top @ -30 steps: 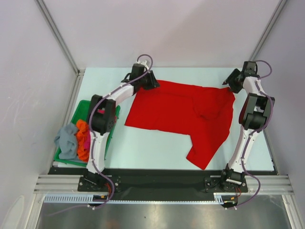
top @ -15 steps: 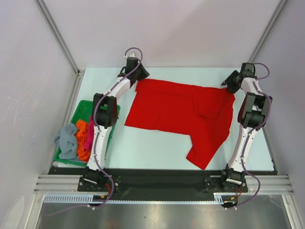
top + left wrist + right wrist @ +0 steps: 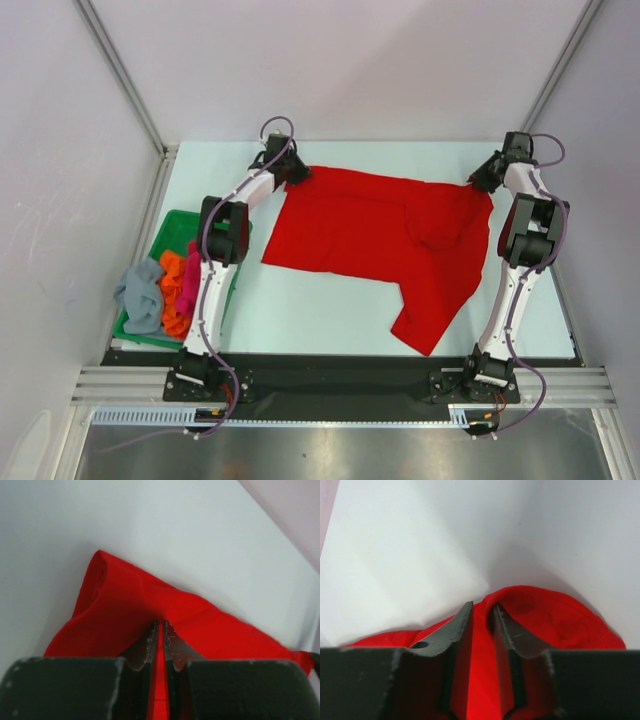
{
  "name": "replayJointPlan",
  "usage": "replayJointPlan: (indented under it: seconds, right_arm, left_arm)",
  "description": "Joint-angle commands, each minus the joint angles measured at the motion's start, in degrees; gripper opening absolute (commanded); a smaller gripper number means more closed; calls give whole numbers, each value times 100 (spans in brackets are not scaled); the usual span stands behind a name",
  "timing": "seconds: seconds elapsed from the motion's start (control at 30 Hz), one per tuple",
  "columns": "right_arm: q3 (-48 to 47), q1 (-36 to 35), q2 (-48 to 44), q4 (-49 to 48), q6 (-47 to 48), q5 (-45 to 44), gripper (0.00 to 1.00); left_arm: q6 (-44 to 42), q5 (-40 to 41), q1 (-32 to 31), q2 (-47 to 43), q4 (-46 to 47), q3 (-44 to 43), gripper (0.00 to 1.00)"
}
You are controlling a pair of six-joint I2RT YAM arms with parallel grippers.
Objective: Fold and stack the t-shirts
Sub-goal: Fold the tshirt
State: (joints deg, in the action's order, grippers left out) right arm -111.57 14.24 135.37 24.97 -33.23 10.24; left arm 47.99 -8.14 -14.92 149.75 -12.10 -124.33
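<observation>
**Left gripper clamped on red tee, right one still closing on it, far corners**

- Red t-shirt (image 3: 380, 240) lies spread on the table (image 3: 320, 310), mostly flat, on the far half. Some wrinkles and a raised fold right of centre. One lobe runs down toward the near edge on the right side.
- Left gripper (image 3: 296, 174) is at the tee's far-left corner. Wrist cam: fingers (image 3: 149, 647) are pressed nearly together with a thin strip of red cloth between them, so it's clenched on the tee. Cloth bunches into a small hump ahead of the tips, w/ bare table beyond.
- Right gripper (image 3: 480, 181) is at the far-right corner. Wrist cam: jaws stand narrow w/ a red fold sandwiched between them, and cloth humps up around the tips. Reads as closing on the tee; the gap is a bit wider than on the left.
- Both arms are stretched out to the far side, wrists low at table level.
- Green tray (image 3: 163, 238) sits at the left edge beside the left arm. The other tees are heaped there unfolded: grey-blue shirt (image 3: 138, 290) spilling over the tray's left rim, orange shirt (image 3: 172, 292) in the middle, magenta-pink shirt (image 3: 189, 278) against the arm side. They're well apart from the red one.
</observation>
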Motion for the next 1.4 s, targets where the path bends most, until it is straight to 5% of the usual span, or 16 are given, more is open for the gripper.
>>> replayJointPlan:
  seconds: [0.0,0.13,0.47,0.57,0.73,0.87,1.03,1.23,1.33,1.37]
  right_arm:
    - [21,61,-151,-36,-96,-390,21]
    - [319,193,-344,-97,-139,-576,7]
    - [635,351,-476,-473,18,-655,1]
    - [435,351,-415,-319,54,-296,30]
    - [144,299,-852,595,361,-540,60]
    - [302,194,-1626,2242,502,-1283,64]
    - [1584,-289,-3093,2688,555,-1744,65]
    - [3131,-1063,-4219,2671,458,-1129,45]
    - [3834,-1029,-4668,2172,537,-726,26]
    - [3923,-985,-4739,2074,581,-638,12]
  left_arm:
    - [500,-178,208,212,-284,-275,12]
    - [528,-258,217,423,-452,-486,14]
    - [387,-214,200,529,-698,-785,14]
    - [308,-328,200,546,-645,-812,14]
    - [132,-706,270,162,-419,-497,21]
    - [-140,-540,226,-604,-275,189,39]
    - [-772,48,-19,-1421,-978,391,48]
    - [-1089,-134,-739,-2555,-1031,1682,46]
    - [-1440,-213,-1126,-3065,-1076,2191,43]
    - [-1563,-440,-1214,-3188,-997,2325,43]
